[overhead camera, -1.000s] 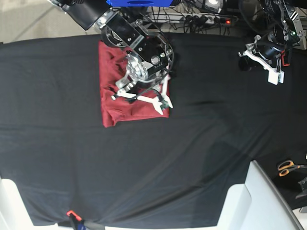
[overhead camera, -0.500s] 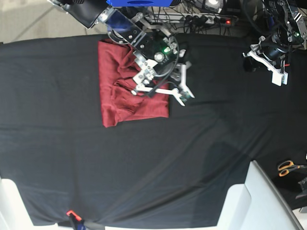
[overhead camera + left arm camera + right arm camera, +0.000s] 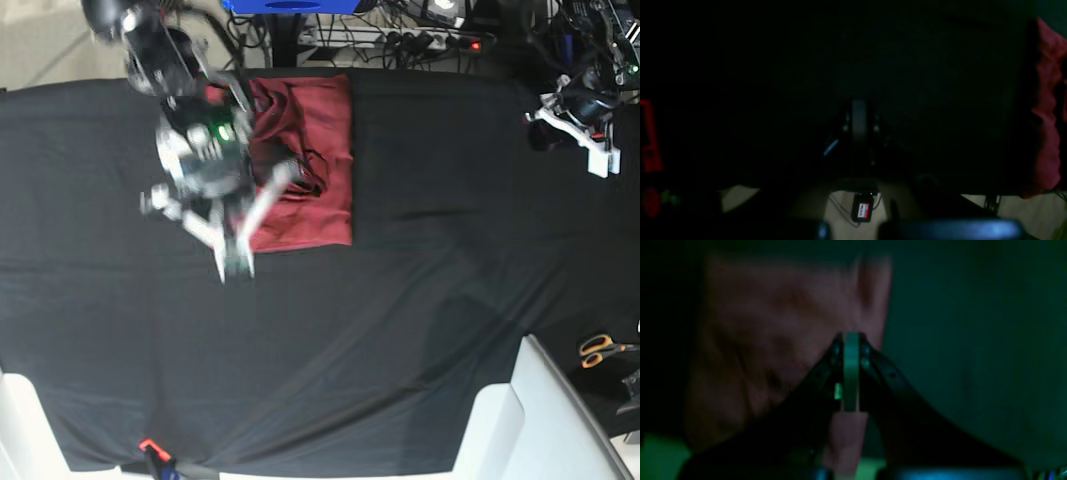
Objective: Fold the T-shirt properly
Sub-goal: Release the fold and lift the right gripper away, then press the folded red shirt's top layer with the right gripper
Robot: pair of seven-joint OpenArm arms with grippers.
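Note:
The T-shirt lies folded into a brick-red rectangle at the back of the black cloth. My right gripper is blurred by motion at the shirt's left edge, its white fingers pointing toward the front. In the right wrist view its jaws are pressed together with nothing seen between them, and the T-shirt shows dimly beyond. My left gripper hangs shut over the far right back corner, apart from the shirt. The left wrist view is very dark. It shows the closed left gripper and the T-shirt at the right edge.
Orange-handled scissors lie at the right edge. White blocks stand at the front right and front left. A power strip and cables run behind the table. A small orange clip sits at the front edge.
My right arm swung from the shirt's right side across to its left edge, and its jaws went from open to shut. The left gripper drifted slightly right.

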